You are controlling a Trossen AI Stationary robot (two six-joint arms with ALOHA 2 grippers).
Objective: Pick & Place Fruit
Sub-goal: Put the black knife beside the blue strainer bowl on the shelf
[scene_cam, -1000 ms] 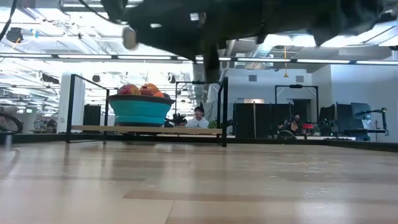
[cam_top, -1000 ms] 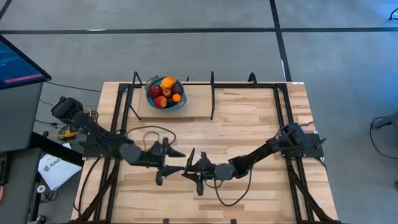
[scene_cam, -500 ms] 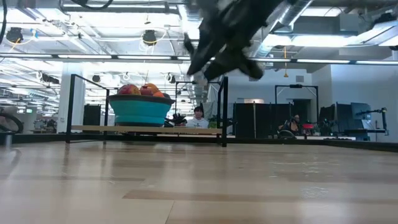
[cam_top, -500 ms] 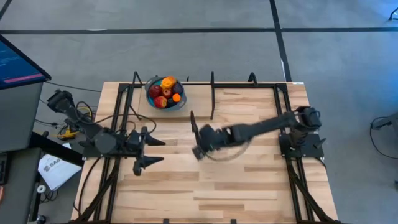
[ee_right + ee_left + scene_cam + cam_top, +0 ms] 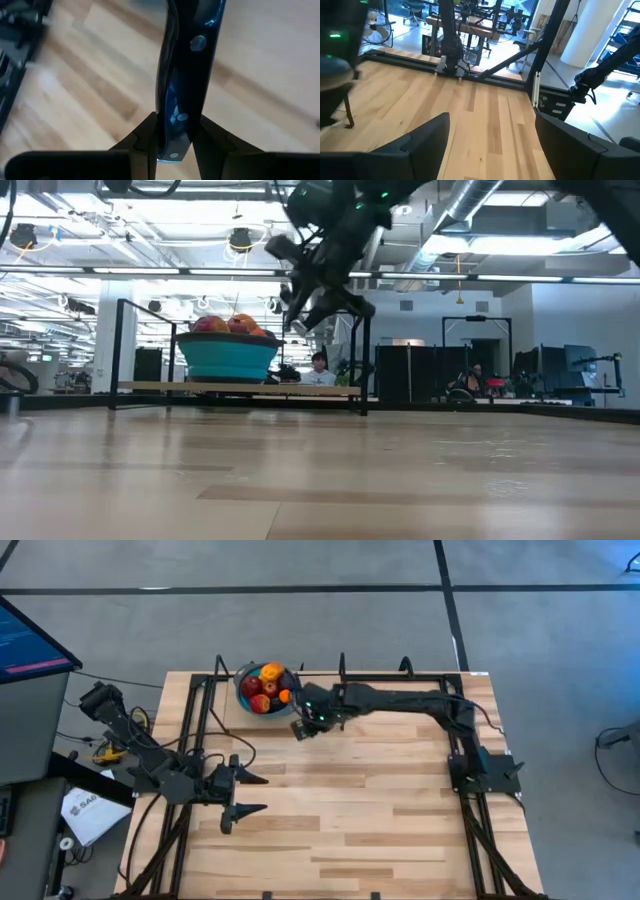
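The toy fruits, red, orange and yellow, are piled in the round blue bowl, which stands on a raised wooden shelf at the table's far edge; the low view shows the fruits above the bowl's rim. My right gripper hangs above the table just right of the bowl, shut on a dark knife. It also shows high in the low view. My left gripper is open over the table's left half, far from the bowl. My right gripper pinches the knife's dark riveted handle between its two fingers, near the butt end. The handle runs straight out along the fingers. The knife is lifted clear of the table; its blade is out of the wrist view.
A black metal frame borders the shelf and runs along the table's far edge and both sides. Bare wooden tabletop lies between the two arms. A monitor and papers sit off the table's left side.
Both grippers were close together over the near middle of the table. My right gripper has swung quickly toward the far edge and the bowl, carrying the knife. My left gripper has drawn back toward the table's left edge.
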